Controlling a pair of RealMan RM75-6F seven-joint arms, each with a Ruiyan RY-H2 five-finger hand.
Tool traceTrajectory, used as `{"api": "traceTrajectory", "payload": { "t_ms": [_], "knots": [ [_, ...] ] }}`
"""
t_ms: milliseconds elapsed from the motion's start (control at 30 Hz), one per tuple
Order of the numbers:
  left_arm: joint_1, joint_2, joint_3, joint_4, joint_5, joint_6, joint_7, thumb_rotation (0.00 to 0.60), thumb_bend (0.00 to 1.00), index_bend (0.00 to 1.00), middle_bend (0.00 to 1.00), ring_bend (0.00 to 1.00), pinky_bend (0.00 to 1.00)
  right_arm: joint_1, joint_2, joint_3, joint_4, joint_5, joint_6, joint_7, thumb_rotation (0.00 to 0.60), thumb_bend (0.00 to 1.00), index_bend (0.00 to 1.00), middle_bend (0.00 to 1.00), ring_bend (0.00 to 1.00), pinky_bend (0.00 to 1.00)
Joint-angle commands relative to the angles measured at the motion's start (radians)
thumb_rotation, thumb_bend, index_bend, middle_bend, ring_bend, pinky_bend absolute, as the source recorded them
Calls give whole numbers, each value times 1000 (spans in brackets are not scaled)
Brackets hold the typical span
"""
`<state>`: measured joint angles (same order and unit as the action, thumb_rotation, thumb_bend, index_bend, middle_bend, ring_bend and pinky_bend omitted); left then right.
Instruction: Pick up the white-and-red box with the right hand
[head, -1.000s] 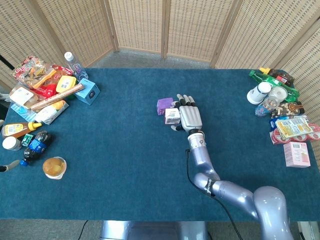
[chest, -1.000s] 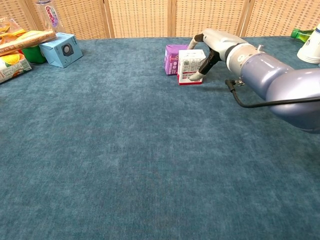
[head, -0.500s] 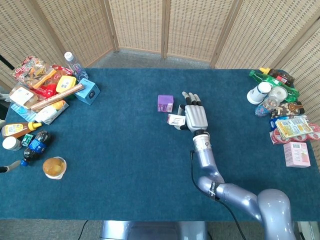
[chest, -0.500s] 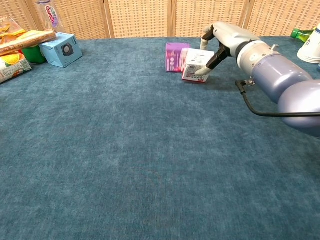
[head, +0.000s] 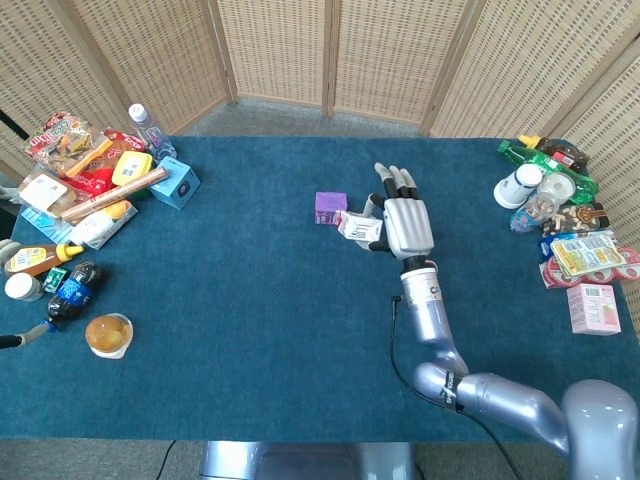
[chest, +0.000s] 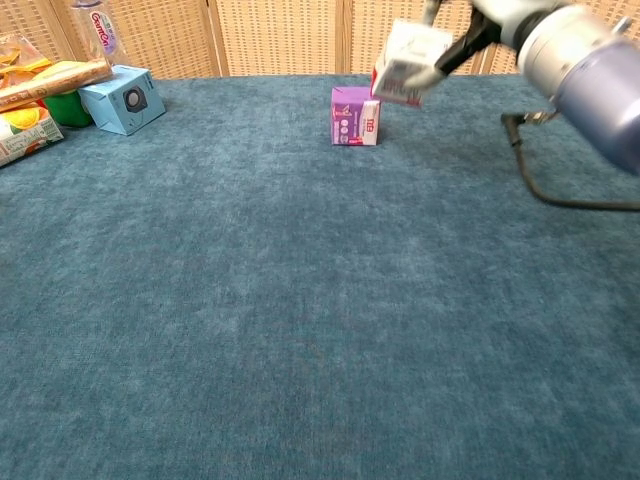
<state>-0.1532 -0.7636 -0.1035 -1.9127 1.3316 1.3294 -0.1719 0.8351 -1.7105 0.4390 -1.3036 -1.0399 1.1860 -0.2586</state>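
Gripping the white-and-red box (head: 359, 227), the right hand (head: 405, 222) has its fingers clamped on the box's side. Box tilted, in the air above the blue counter (head: 260, 300), clear of the cloth in the chest view. Purple box (head: 330, 207) stands just beside, on the counter.

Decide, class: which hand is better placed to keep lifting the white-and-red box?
The right hand: it grips the white-and-red box clear of the table. No left hand shows in the chest view.
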Motion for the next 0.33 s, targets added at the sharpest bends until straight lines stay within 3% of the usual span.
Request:
{"api": "traceTrajectory", "payload": {
  "t_ms": [33, 333],
  "knots": [
    [-2, -1, 1, -2, 2, -1, 3, 600, 87, 74, 0, 0, 0, -28, 68, 34, -128, -7, 50, -23, 600, 0, 623, 47, 0, 0],
    [-6, -7, 6, -7, 4, -10, 15, 600, 87, 74, 0, 0, 0, -30, 133, 60, -298, -15, 104, -101, 600, 0, 627, 46, 0, 0]
  ]
}}
